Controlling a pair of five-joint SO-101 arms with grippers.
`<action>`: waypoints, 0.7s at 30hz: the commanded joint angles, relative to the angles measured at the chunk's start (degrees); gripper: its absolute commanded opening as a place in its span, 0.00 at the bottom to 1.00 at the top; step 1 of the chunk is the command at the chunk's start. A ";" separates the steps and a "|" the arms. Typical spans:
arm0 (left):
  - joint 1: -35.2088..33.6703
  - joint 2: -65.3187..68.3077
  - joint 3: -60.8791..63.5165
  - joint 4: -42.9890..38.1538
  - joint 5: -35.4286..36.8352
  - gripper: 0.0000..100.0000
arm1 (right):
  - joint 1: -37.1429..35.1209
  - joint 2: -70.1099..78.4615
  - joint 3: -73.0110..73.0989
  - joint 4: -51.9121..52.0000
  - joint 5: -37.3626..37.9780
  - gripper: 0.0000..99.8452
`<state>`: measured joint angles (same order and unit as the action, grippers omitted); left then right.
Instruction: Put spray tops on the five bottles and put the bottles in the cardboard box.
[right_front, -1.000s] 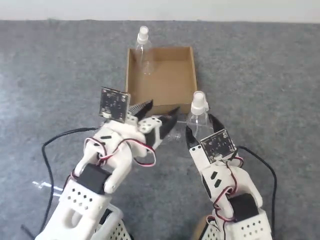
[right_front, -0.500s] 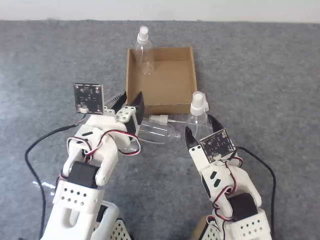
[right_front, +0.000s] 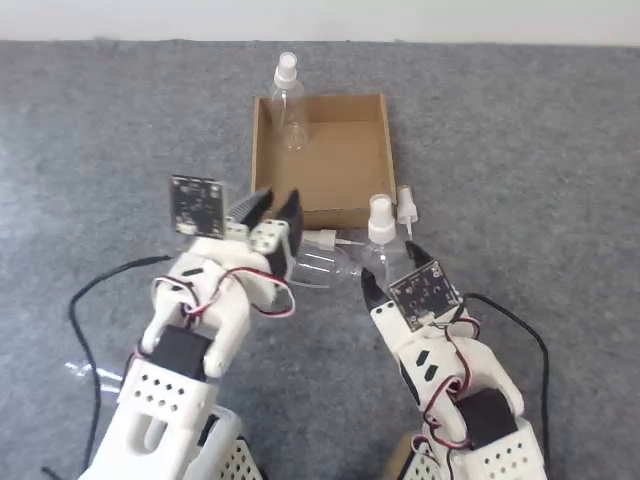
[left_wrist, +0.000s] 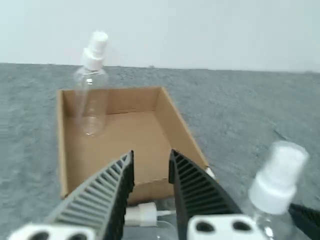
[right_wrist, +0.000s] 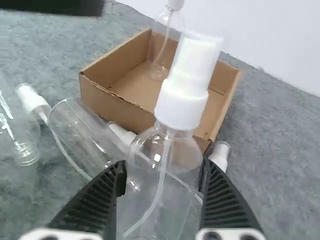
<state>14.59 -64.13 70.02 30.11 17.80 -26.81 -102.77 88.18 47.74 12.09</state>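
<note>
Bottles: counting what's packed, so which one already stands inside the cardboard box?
The upright sprayer-topped bottle in the far left corner of the cardboard box; the others are outside, by its near wall.

Bright even light, faint shadows, perhaps overhead

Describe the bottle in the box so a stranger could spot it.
Find the open cardboard box on the grey table. A clear bottle with a white spray top stands upright in its far left corner. It alone is inside; the second bottle and the toppled bottle are outside the near wall.
</note>
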 joint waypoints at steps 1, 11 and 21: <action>5.45 -0.79 2.68 -6.59 -4.92 0.10 | -2.68 -1.36 -5.36 0.40 0.09 0.07; 11.08 -0.79 7.25 -13.36 -7.38 0.10 | -4.70 -1.36 -5.10 0.57 0.09 0.07; 16.53 -0.79 7.16 -11.16 -9.23 0.10 | -5.49 -1.36 -5.10 2.07 0.53 0.07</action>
<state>28.13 -64.13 77.85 18.42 11.03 -31.65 -102.77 86.68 49.67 12.09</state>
